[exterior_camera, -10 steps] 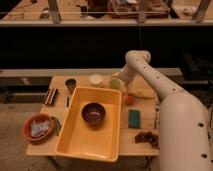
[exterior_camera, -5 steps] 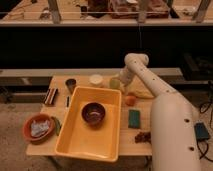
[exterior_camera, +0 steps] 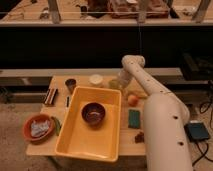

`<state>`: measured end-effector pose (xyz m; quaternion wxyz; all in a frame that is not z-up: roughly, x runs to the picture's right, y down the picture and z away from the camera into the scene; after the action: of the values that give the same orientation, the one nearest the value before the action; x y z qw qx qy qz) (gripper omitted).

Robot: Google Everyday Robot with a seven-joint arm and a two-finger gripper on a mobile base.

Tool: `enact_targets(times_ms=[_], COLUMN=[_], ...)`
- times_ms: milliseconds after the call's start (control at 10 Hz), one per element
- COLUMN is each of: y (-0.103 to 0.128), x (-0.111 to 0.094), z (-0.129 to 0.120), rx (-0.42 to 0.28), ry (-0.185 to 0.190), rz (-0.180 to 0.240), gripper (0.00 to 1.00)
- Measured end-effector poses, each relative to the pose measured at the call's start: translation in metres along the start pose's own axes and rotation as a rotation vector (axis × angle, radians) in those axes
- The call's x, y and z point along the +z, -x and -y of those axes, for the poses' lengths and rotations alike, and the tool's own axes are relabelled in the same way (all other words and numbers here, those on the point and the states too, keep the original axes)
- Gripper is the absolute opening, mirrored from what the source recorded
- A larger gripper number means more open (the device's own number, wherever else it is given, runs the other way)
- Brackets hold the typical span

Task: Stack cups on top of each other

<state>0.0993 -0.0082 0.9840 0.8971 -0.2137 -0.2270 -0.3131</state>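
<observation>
Three cups stand along the table's far edge behind the yellow tray. The dark grey-brown cup [exterior_camera: 70, 84] is on the left, the cream-white cup [exterior_camera: 96, 80] in the middle and the light green cup [exterior_camera: 114, 84] on the right. My gripper [exterior_camera: 123, 80] hangs down from the bent white arm [exterior_camera: 150, 95], right beside the light green cup on its right. Whether it touches that cup cannot be told. The three cups stand apart, none inside another.
The yellow tray [exterior_camera: 80, 142] holds a wide dark-brown bowl [exterior_camera: 93, 112]. An orange bowl with cloth [exterior_camera: 38, 127] is front left. An orange fruit [exterior_camera: 132, 100], a green sponge [exterior_camera: 134, 118] and a small brown item [exterior_camera: 139, 136] lie right of the tray. A dark flat object [exterior_camera: 50, 96] lies far left.
The lower arm has swung across the right side of the view. The gripper has stayed by the light green cup; the cups have not moved.
</observation>
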Motion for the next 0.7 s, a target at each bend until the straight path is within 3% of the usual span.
enact_targets(times_ms=[300, 500, 600, 700], y=[0.005, 0.007, 0.008, 0.009], x=[0.003, -0.004, -0.017, -0.032], z=[0.005, 0.007, 0.01, 0.014], rx=[0.006, 0.022, 0.035, 0.044], ry=[0.004, -0.013, -0.035, -0.06], rz=[0.007, 0.006, -0.004, -0.017], gripper=[0.27, 0.09, 0.01, 0.0])
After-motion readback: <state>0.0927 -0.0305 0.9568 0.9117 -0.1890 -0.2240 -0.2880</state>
